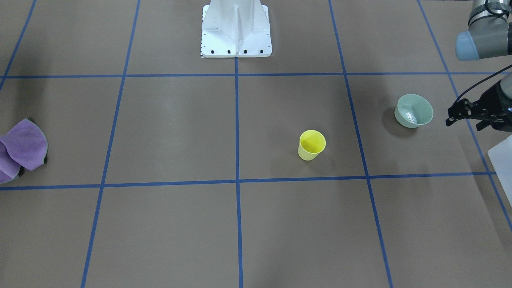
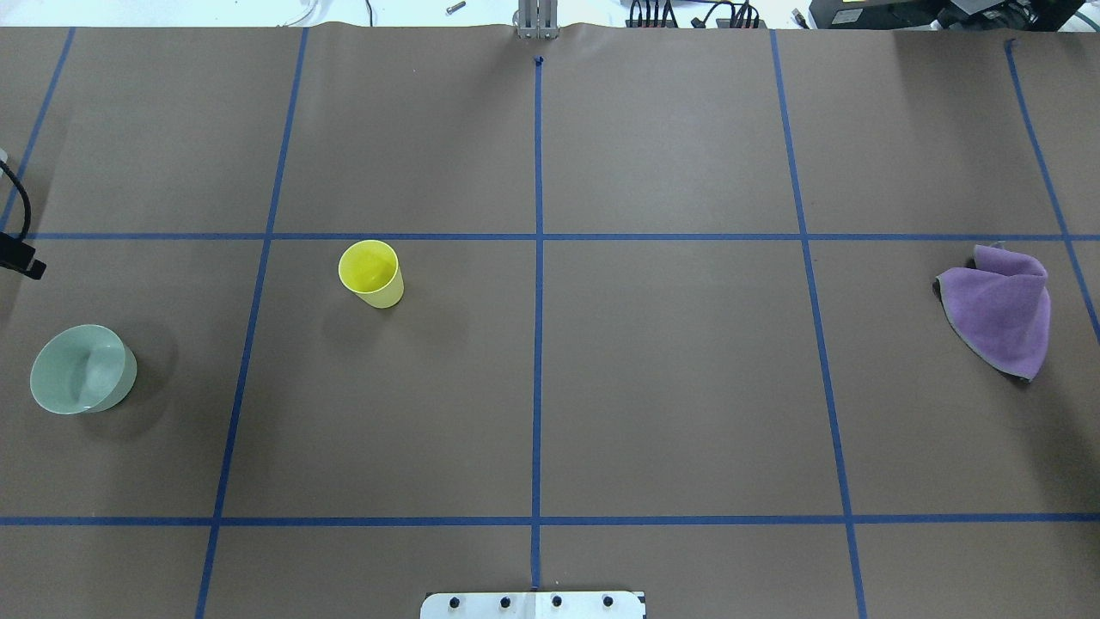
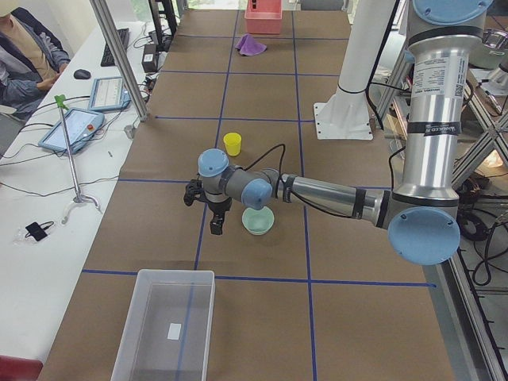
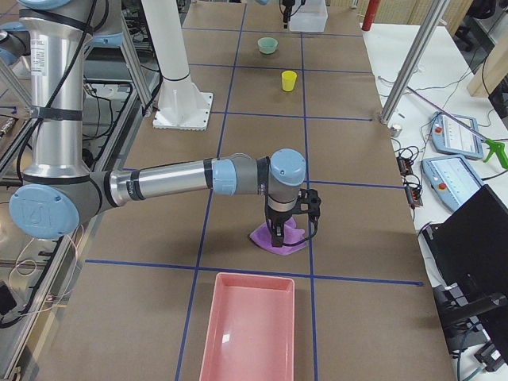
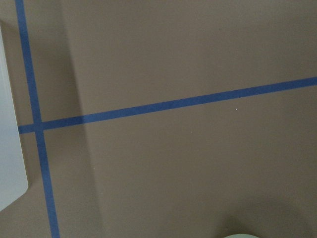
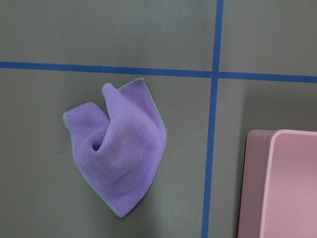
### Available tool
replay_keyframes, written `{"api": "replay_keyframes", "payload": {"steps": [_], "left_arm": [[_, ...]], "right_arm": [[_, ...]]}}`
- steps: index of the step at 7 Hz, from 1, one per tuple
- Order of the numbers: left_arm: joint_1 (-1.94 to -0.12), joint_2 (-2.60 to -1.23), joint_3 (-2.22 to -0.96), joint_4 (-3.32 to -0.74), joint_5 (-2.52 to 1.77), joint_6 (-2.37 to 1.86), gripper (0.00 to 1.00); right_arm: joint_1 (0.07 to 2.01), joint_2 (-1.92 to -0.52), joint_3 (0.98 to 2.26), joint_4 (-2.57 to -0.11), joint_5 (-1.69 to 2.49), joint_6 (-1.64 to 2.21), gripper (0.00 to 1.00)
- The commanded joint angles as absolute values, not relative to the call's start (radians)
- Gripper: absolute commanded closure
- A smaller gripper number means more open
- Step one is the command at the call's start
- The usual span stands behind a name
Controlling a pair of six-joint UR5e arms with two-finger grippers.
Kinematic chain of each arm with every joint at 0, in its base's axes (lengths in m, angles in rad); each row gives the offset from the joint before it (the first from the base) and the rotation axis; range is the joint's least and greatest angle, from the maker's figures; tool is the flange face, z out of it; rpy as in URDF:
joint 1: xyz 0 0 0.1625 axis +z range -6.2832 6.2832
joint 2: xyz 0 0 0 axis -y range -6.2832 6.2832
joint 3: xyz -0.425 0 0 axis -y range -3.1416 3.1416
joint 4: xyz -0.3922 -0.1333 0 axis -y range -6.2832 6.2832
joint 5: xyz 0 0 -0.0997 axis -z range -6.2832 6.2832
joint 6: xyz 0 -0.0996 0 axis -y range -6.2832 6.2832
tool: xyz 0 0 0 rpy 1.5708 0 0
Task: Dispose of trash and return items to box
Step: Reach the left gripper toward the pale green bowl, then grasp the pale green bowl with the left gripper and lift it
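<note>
Frosted rectangular plastic box (image 3: 151, 333) sits near glossy round green bowl (image 3: 258, 221).

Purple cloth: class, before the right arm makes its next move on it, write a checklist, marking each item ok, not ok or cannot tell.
1. The purple cloth lies loose on the table, apart from the pink bin: ok.
2. The right end effector is over the cloth: ok.
3. The right end effector is open: cannot tell.
4. It touches the cloth already: cannot tell.
5. The pink bin has room: ok, it looks empty.
6. The left end effector is far from the cloth, beside but apart from the green bowl: ok.
</note>
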State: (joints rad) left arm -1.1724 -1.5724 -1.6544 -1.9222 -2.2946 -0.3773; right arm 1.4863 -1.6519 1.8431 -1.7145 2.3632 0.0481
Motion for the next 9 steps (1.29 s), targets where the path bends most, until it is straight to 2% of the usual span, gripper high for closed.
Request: {"api": "replay_keyframes", "payload": {"steps": [1, 2, 7, 9], "left_arm": [[-1.119, -1.515, -1.582, -2.157, -2.26, -0.411, 0.05], [-1.1, -1.487, -1.574, -2.242, -2.237, -0.417, 0.04], [-1.025, -1.477, -1.572, -2.24, -2.246, -0.425, 0.05], [-1.014, -1.477, -1.569, -2.238, -2.249, -0.426, 0.71]], "right_arm": [[1.476, -1.654, 1.842, -1.713, 2.364, 0.049, 0.0], [1.471, -1.652, 1.842, -1.715, 2.364, 0.051, 0.0], [1.457, -1.654, 1.838, -1.717, 2.364, 0.052, 0.0], [1.451, -1.654, 1.838, -1.717, 2.364, 0.052, 0.0]]}}
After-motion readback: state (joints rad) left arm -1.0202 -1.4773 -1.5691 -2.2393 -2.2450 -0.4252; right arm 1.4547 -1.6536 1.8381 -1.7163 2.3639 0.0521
